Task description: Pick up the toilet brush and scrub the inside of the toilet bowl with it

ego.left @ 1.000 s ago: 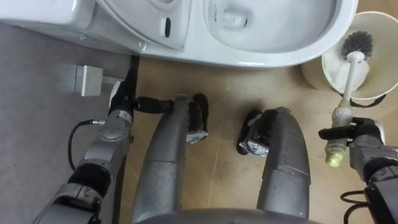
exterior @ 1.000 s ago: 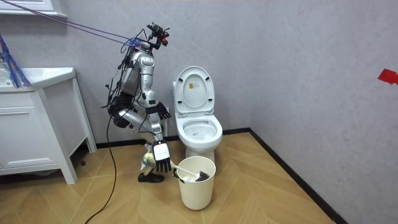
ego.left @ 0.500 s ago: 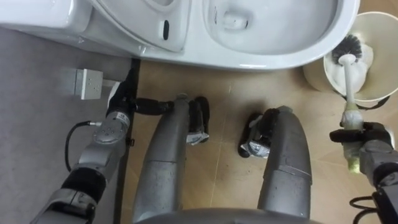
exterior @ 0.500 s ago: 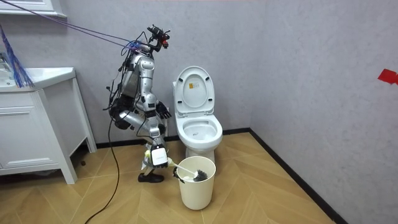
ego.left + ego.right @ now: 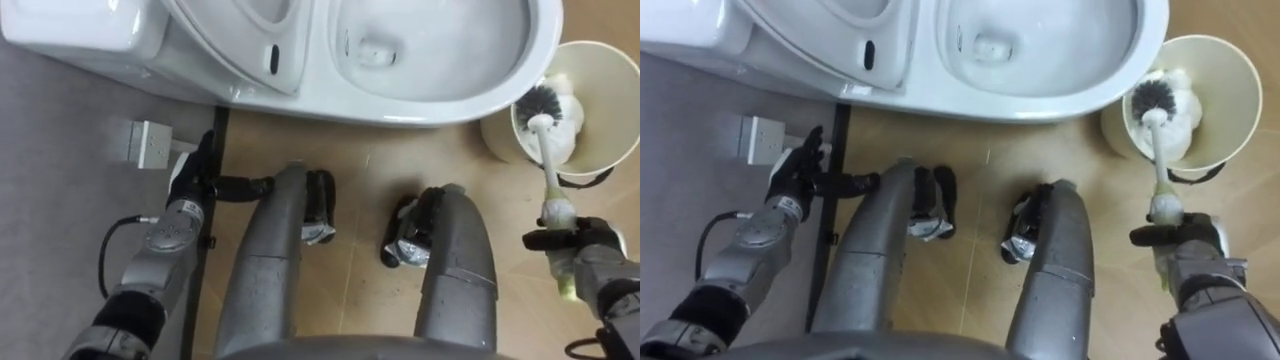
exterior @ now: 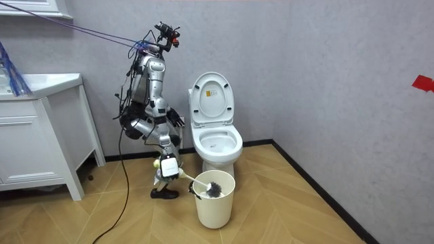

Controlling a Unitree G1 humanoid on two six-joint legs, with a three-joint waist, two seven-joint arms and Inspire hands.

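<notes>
- Standing bristles-down in the cream bucket point(image 5: 605, 110), just beside the toilet bowl point(image 5: 440, 70), the toilet brush point(image 5: 548, 160) is leaning toward the robot.
- The right hand point(image 5: 590, 255) is clamping its fingers round the handle's near end.
- The brush is looking light and stiff, likely wet; gripping mid-handle seems steadier.
- The left hand point(image 5: 195, 175) is hanging by the wall point(image 5: 60, 150), fingers relaxed apart.

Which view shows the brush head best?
Right eye view: the brush head shows whole against the bin, bristles clear. Left eye view has it near the right edge; room view shows it far off.
</notes>
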